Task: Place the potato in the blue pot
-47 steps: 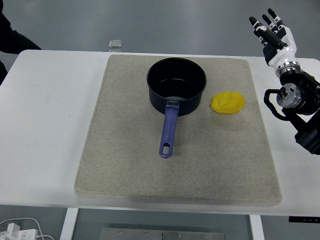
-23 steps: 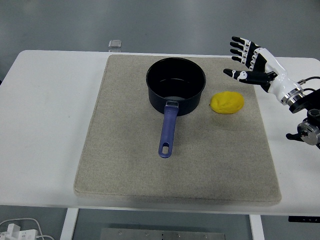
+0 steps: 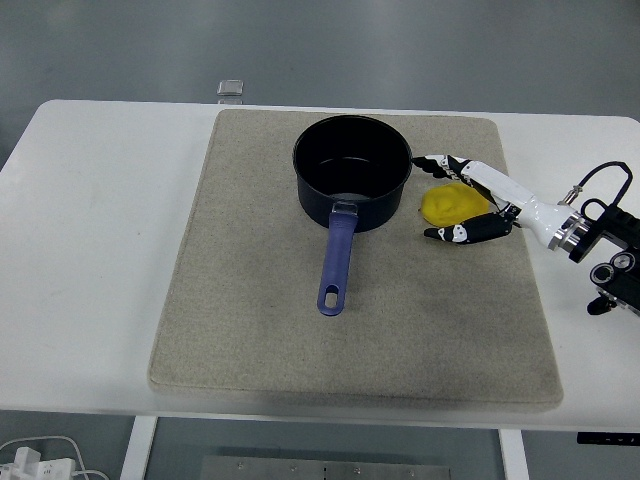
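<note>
I see the potato (image 3: 452, 203) just right of the pot (image 3: 352, 170), right hand (image 3: 480, 205) fingers (image 3: 440, 163) spread around it, not clamped.

Pot (image 3: 352, 170) on mat (image 3: 250, 300), potato (image 3: 452, 203) just right

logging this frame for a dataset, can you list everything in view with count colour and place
pot: one, dark blue with a blue handle pointing to the near edge, far middle of the mat
potato: one, yellow, on the mat just right of the pot
mat: one, beige-grey, covers the table's middle
table: one, white, under everything
small clear object: one, at the table's far edge, left of the pot
cables: white, on the floor at bottom left
right hand: one, black and white, fingers around the potato, thumb on its near side; whether it grips yet is unclear
left hand: not in view
</note>
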Motion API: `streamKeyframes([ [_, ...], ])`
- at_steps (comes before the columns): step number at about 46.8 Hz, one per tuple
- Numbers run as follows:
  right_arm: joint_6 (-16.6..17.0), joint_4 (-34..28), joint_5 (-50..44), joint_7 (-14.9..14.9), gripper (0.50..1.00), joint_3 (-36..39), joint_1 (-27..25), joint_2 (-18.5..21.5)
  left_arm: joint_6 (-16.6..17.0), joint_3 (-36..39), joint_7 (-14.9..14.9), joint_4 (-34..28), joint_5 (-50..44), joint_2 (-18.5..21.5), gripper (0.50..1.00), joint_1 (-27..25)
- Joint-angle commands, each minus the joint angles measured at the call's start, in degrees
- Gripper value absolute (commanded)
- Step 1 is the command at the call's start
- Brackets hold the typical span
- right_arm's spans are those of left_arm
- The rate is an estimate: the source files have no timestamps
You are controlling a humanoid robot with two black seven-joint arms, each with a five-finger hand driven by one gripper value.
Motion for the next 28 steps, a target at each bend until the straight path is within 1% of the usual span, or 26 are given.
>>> streamKeyframes([
  [1,-1.44,-0.99,-0.09,-0.01,0.93,-0.49,1.11,0.54,0.01,-0.09,0.0,0.0,0.0,0.0,0.992,0.01],
  [5,-2.06,-1.43,-0.35,-0.01,0.93,-0.58,1.56,0.81,0.01,-0.09,0.0,0.0,0.0,0.0,0.994,0.01],
  [13,-2.24,-2.57,-1.93,-0.01,0.93,-0.58,1.73,0.99,0.01,-0.09,0.0,0.0,0.0,0.0,0.994,0.01],
  [18,-3.38,-3.71,-4.13,-0.01,0.93,-0.84,1.64,0.99,0.01,0.0,0.0,0.0,0.0,0.0,0.992,0.01],
  [22,-4.34,-5.29,-6.15,-0.01,0.93,-2.42,1.82,0.99,0.01,0.0,0.0,0.0,0.0,0.0,0.994,0.01],
  [28,-4.79,-6.35,-6.42,-0.01,0.93,-3.04,1.73,1.07,0.01,0.0,0.0,-0.09,0.0,0.0,0.994,0.01],
])
